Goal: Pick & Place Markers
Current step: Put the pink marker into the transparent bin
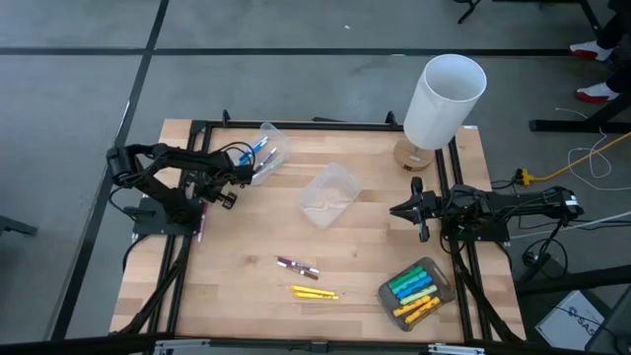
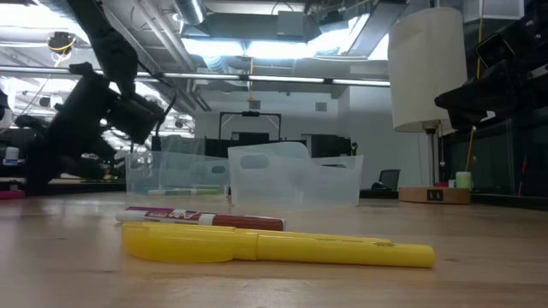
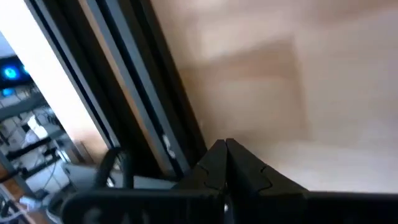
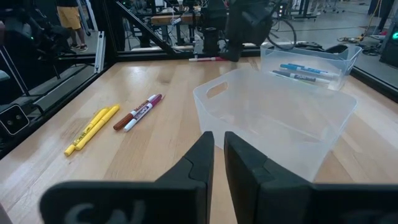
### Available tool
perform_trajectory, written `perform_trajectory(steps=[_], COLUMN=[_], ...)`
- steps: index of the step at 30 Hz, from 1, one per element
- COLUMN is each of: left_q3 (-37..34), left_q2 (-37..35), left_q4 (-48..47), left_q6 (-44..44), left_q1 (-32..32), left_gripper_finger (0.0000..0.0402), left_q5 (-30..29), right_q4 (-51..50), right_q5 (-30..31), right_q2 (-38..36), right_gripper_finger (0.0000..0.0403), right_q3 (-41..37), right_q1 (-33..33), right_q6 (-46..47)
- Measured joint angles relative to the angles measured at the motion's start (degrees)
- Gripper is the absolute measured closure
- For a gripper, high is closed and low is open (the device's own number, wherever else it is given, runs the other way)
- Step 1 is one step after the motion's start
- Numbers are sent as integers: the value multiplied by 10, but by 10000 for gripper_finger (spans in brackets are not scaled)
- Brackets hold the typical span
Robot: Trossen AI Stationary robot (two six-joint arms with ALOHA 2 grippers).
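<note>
Markers lie in several places on the wooden counter (image 1: 237, 296). From above we see two yellow markers (image 1: 315, 293) side by side near the front edge, and a maroon marker (image 1: 297, 265) just behind them, apart from them. A dark grey tub at the front right (image 1: 387, 293) holds green, light blue and yellow markers (image 1: 414, 291). A clear tub at the back left (image 1: 278, 140) holds blue-capped markers (image 1: 258, 150). An empty-looking clear tub (image 1: 328, 194) stands tilted near the middle.

We see the left end effector (image 1: 229, 187) near the back-left tub, over the counter's left side; the left wrist view shows its fingertips (image 3: 214, 163) pressed together with nothing between them, only bare wood and the black frame rail (image 3: 130, 93) beyond. The right end effector (image 1: 406, 211) hangs at the right side, just beside the middle tub. The right wrist view shows its fingers (image 4: 202, 163) nearly together with a narrow gap, holding nothing.

The low view gives what the overhead one cannot: a yellow marker (image 2: 274, 245) large in the foreground and the maroon marker (image 2: 201, 220) with its white label behind it. The right wrist view also shows a pinkish marker (image 4: 207, 59) lying at the far counter edge by the left arm's base. A white lamp (image 1: 444, 99) stands at the back right corner.
</note>
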Motion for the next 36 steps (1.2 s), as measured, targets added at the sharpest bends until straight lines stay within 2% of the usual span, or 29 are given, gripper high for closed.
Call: perform_trajectory(steps=[4, 15, 19, 22, 28, 36], left_q3=[-19, -15, -7, -4, -3, 18], left_q2=[0, 0, 0, 0, 0, 0], left_q4=[16, 17, 16, 13, 12, 22], left_q6=[-6, -24, -22, -24, -40, -89], left_q1=[-13, -30, -39, -47, -77, -136], left_gripper_finger=[400, 400, 400, 400, 400, 400], left_q5=[10, 33, 58, 100, 118, 175], right_q4=[0, 0, 0, 0, 0, 0], right_q5=[0, 0, 0, 0, 0, 0], right_q2=[0, 0, 0, 0, 0, 0], right_gripper_finger=[363, 363, 363, 363, 363, 363], right_q3=[0, 0, 0, 0, 0, 0], right_q1=[0, 0, 0, 0, 0, 0], right_q6=[0, 0, 0, 0, 0, 0])
